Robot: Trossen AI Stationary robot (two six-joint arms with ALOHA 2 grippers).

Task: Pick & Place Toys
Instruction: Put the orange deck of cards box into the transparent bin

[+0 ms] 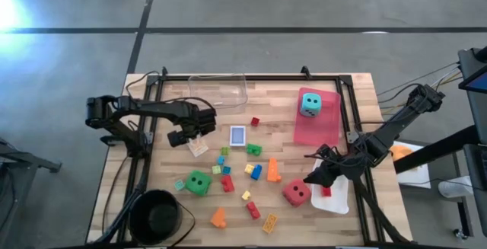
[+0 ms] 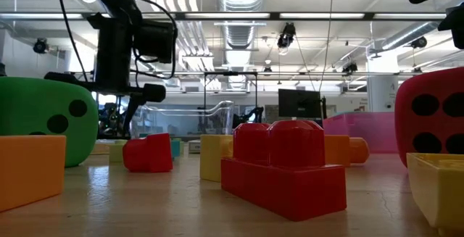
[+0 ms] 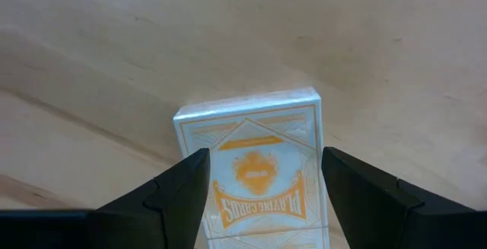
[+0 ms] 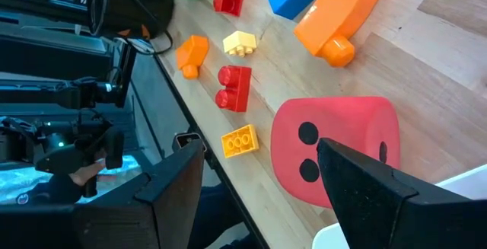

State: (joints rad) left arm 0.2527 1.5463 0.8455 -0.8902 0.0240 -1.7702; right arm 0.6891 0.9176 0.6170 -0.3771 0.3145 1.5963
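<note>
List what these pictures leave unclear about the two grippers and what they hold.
- Left gripper: its fingers flank a card box; contact is unclear, the lower edge cuts the box off.
- Right gripper: over the red die; its finger hides part of the die.

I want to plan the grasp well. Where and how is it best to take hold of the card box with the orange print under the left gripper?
Probably from straight above, across its two long edges. The card box lies flat on the wooden table, so its thin long sides are what fingers can pinch. The left gripper already straddles it, open, one finger beside each long edge.
</note>
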